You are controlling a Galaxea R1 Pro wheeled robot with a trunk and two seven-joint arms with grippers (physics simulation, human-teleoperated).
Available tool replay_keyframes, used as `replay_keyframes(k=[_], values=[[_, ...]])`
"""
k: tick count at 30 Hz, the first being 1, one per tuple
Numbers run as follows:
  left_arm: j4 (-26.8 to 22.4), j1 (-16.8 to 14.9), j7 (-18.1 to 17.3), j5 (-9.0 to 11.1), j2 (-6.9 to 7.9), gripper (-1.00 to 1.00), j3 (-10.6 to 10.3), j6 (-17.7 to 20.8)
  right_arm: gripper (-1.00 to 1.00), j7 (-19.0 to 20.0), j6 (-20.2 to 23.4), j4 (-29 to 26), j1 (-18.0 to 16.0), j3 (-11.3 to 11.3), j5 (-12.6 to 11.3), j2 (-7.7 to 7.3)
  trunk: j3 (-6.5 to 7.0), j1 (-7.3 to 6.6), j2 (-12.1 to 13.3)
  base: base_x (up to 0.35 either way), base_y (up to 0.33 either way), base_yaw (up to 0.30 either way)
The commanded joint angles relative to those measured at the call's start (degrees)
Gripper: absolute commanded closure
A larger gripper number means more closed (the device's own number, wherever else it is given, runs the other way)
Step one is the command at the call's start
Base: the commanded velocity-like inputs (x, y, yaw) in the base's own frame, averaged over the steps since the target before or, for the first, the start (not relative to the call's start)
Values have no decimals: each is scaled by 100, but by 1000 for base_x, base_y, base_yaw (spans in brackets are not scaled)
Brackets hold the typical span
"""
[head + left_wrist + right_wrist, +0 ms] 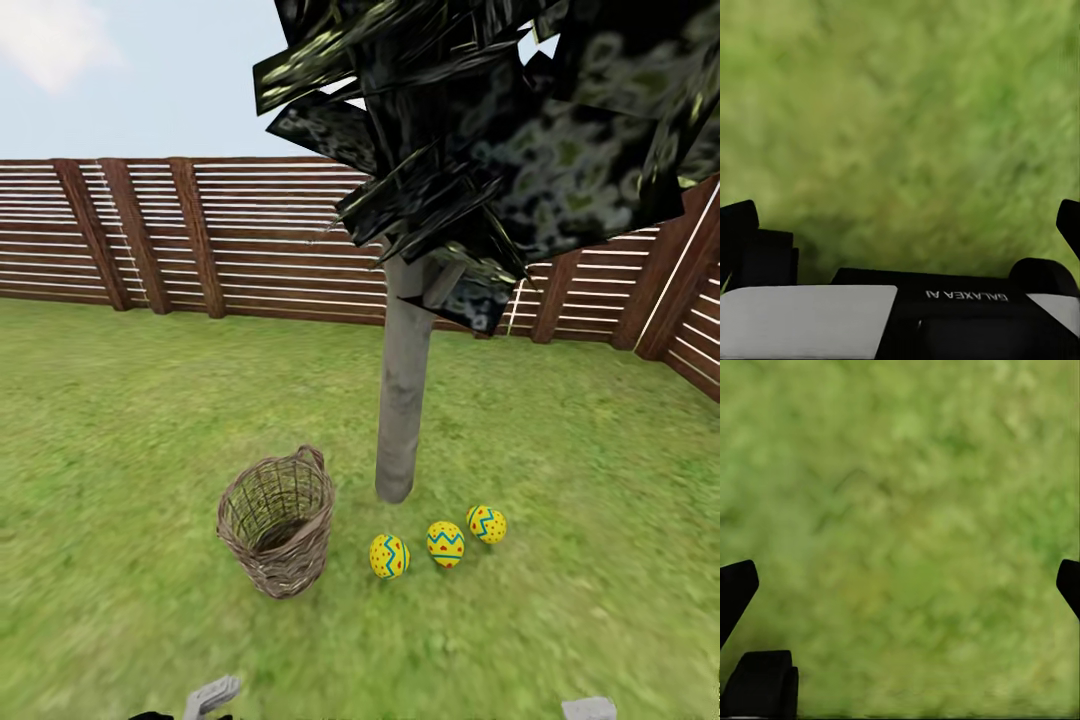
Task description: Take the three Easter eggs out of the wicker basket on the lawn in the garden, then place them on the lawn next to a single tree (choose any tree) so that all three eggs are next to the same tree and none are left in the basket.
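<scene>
We see the three Easter eggs (445, 542) lying in a short row on the lawn (120, 420) just in front of the tree (404, 400), near the foot of its pale trunk, while the wicker basket (277, 525) stands upright on the grass just beside them, its inside showing only bare weave. Our left claw (900, 217) hangs over bare grass with its fingers spread wide apart, holding nothing. Our right claw (900, 581) does likewise, and a brown slatted fence (250, 240) closes the garden behind the tree.
</scene>
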Motion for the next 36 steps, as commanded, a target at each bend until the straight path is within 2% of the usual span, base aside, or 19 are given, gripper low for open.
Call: replay_keyframes(k=[1,5,6,12,16,20,25,32,36], values=[[4,-5,-8,12,-1,-100,-23,6,-100,-7,-28,23,2,-44,34,-7,5,-23,39,0,0,0],[192,-5,-6,11,-29,-100,-22,-57,-100,-6,-24,40,118,-43,42,4,43,-111,199,0,0,0],[425,-5,-6,11,-58,-100,-27,-129,-100,-5,-16,58,206,-43,41,115,52,-133,239,0,0,0],[688,-5,-6,11,-163,-100,-30,-260,-100,-5,-40,64,421,-45,44,266,105,-265,480,0,0,0],[754,-5,-1,11,-179,-100,-27,-303,-100,-11,-26,62,488,-49,19,277,140,-353,641,0,0,0],[1021,-5,2,11,-189,-100,-29,-327,-100,-13,-18,64,554,-44,21,282,176,-441,801,0,0,0],[1116,-5,-2,11,-193,-100,-45,-602,-100,-9,27,67,632,-43,28,287,224,-550,1001,0,0,0],[1135,-5,2,11,-186,-100,-51,-640,-100,-14,7,64,677,-43,22,294,323,-704,1282,0,0,0],[1413,-5,-1,16,-191,-100,-56,-646,-100,-14,-30,64,685,-43,26,280,385,-792,1443,0,0,0]])
